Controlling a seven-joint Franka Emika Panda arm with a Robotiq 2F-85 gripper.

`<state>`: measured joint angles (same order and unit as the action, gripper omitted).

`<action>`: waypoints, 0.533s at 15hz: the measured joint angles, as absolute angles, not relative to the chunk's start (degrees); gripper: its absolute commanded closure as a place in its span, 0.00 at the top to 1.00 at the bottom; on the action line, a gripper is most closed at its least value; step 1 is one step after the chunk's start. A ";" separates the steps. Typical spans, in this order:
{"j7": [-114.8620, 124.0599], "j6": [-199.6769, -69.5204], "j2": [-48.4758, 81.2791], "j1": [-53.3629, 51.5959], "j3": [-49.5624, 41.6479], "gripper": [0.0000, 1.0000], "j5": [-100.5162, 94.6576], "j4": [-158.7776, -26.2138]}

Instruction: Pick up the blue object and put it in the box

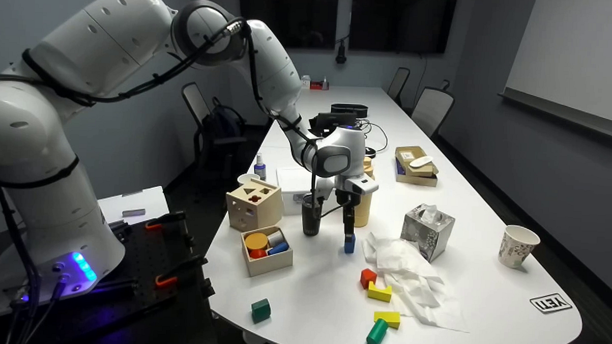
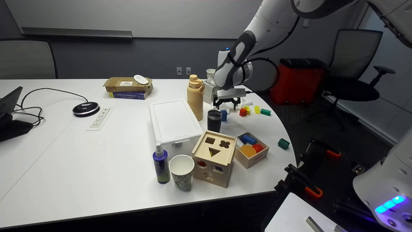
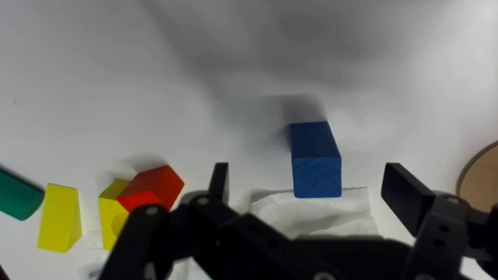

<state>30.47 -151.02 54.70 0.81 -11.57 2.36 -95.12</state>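
- Blue and small, the block [image 3: 316, 163] is standing on the desk [image 1: 312, 294], right of centre in the wrist view.
- The tool [image 3: 312, 188] is gaping wide, its fingers [image 3: 406, 198] flanking the block in that frame, a gap showing on each side; it is gripping nothing.
- In both exterior views the block is showing a little right of the frame's middle.
- Light wood is forming the box [image 2: 210, 162], standing low in the middle of an exterior view, with dark shapes cut into its faces; the block is sitting outside it, well apart.
- Just right of the box in that frame, a low tray [image 2: 259, 157] is holding red, orange and blue pieces [image 2: 248, 150].
- A dark tumbler [image 2: 214, 122] is standing near the block, to its left in both exterior views.
- At the lower left of the wrist view, a red piece [image 3: 151, 188], two yellow pieces [image 3: 58, 217] and a green cylinder [image 3: 17, 194] are resting on the desk.
- White tissue [image 3: 311, 216] is lying just below the block in that view.
- A patterned tissue carton [image 1: 423, 234] is standing right of centre in an exterior view.
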 measured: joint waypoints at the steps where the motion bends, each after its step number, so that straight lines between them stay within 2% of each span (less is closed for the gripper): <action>1: 30.12 -150.59 55.30 1.03 -11.57 1.00 2.36 -94.39; 5: 28.97 -149.26 57.90 1.28 -11.56 1.00 2.38 -91.70; 6: 28.81 -149.08 58.55 1.26 -11.52 0.75 2.38 -90.98; 7: 28.64 -148.94 59.12 1.25 -11.46 0.74 2.38 -90.33; 8: 28.50 -148.83 59.65 1.25 -11.40 0.65 2.38 -89.68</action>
